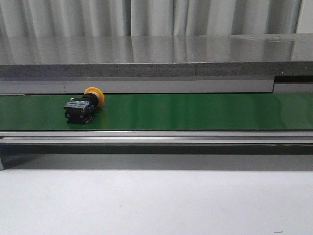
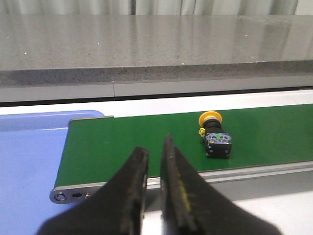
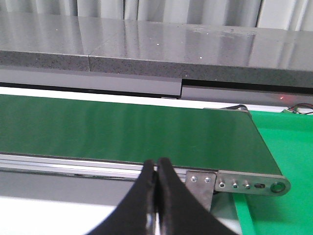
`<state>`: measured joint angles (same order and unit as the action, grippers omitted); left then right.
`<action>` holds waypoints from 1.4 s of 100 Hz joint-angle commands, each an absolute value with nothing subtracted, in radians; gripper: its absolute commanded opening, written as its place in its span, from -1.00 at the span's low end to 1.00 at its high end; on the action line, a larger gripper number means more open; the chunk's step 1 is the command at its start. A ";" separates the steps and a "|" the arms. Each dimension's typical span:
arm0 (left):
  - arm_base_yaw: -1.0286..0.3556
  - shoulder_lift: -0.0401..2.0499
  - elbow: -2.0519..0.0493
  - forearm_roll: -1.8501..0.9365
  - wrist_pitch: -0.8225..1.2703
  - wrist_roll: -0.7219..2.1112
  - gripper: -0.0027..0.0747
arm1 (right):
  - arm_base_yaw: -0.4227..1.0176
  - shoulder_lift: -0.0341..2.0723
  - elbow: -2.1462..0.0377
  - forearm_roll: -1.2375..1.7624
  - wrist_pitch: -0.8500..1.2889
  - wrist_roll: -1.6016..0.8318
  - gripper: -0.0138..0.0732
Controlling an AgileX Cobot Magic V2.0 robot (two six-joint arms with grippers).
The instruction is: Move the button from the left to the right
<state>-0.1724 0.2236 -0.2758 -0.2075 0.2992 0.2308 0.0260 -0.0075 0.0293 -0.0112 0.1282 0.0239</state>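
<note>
The button (image 1: pixel 84 104) lies on its side on the left part of the green conveyor belt (image 1: pixel 195 111), yellow-orange head toward the back, dark body toward the front. It also shows in the left wrist view (image 2: pixel 215 134), on the belt (image 2: pixel 122 142). My left gripper (image 2: pixel 154 147) hovers at the belt's near rail, off to the side of the button, empty, its fingers a narrow gap apart. My right gripper (image 3: pixel 157 161) is shut and empty at the near rail by the other end of the belt (image 3: pixel 122 127). Neither gripper shows in the front view.
A grey stone-like counter (image 1: pixel 156 54) runs behind the belt. A blue tray (image 2: pixel 29 161) lies past the belt's left end. A green surface (image 3: pixel 288 147) lies past its right end. A white tabletop (image 1: pixel 156 205) is in front.
</note>
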 commanded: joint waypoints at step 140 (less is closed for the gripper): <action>-0.183 0.232 -0.302 -0.223 0.214 0.233 -0.92 | 0.025 0.667 -0.672 -0.019 0.407 0.021 -0.84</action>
<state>-0.1724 0.2236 -0.2714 -0.2075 0.2976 0.2308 0.0260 0.5644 -0.5748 -0.0112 0.4163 0.0239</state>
